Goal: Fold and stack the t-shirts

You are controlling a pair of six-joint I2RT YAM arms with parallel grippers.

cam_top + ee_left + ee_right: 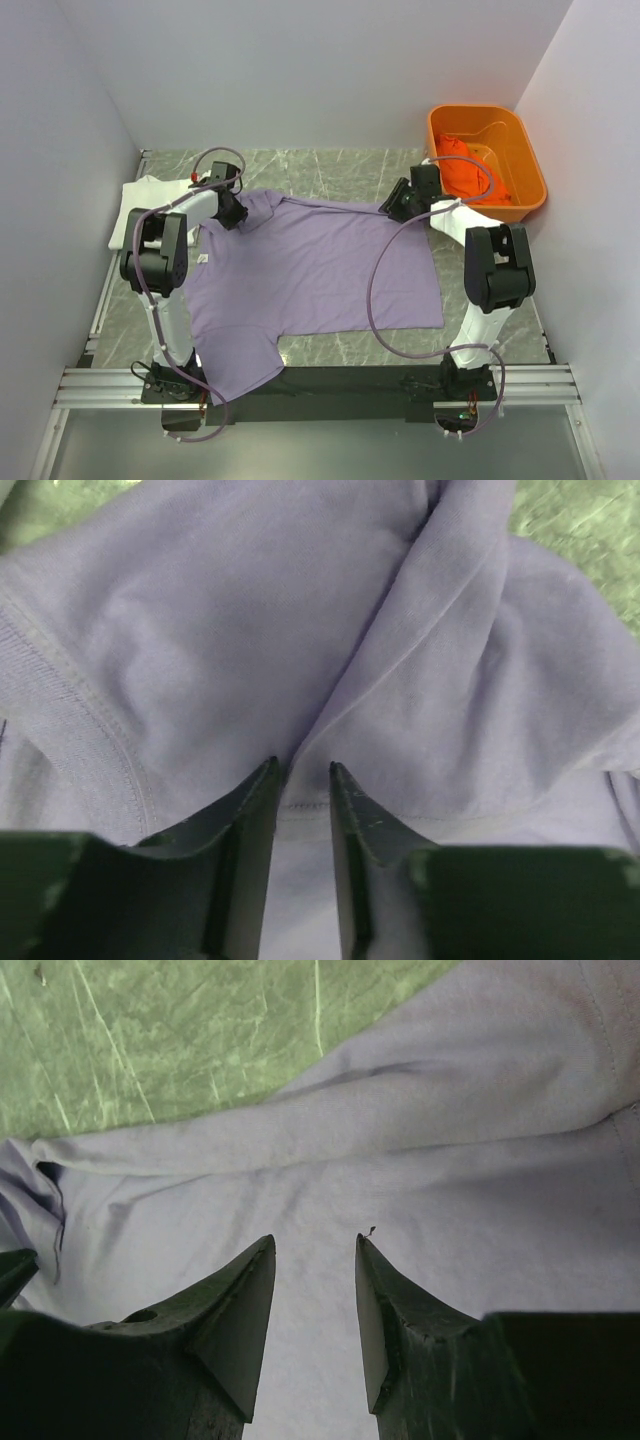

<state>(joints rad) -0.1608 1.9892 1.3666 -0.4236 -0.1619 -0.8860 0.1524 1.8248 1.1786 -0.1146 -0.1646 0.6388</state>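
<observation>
The lavender shirt [320, 270] lies spread flat across the middle of the surface [330, 165], collar toward the left arm and hem toward the right; one short sleeve points to the near edge and the other is bunched at the far left, under the left arm's wrist. The cloth is plain and soft, with a few shallow creases, and its far edge runs in a nearly straight line between the two wrists. The white shirt [140, 195] sits folded at the far left corner, just beside the lavender one; the orange shirt [462, 172] is crumpled inside an orange plastic tub [532, 185] at the far right corner.

A small white tag [203, 260] shows at the collar; its writing is too small to read.

The left fingers [262, 790] stand a narrow gap apart on the bunched sleeve, with a ridge of cloth running into the gap; whether they have pinched it I cannot tell. The right fingers [250, 1290] are parted wider and hold nothing, the cloth lying flat below the gap near the shirt's far edge, with bare surface just beyond.

The surface is green-grey stone-patterned with pale veins; a dark strip and metal rails run along the near edge, where the arms are bolted; plain white walls [300, 70] close in the left, far and right sides.
</observation>
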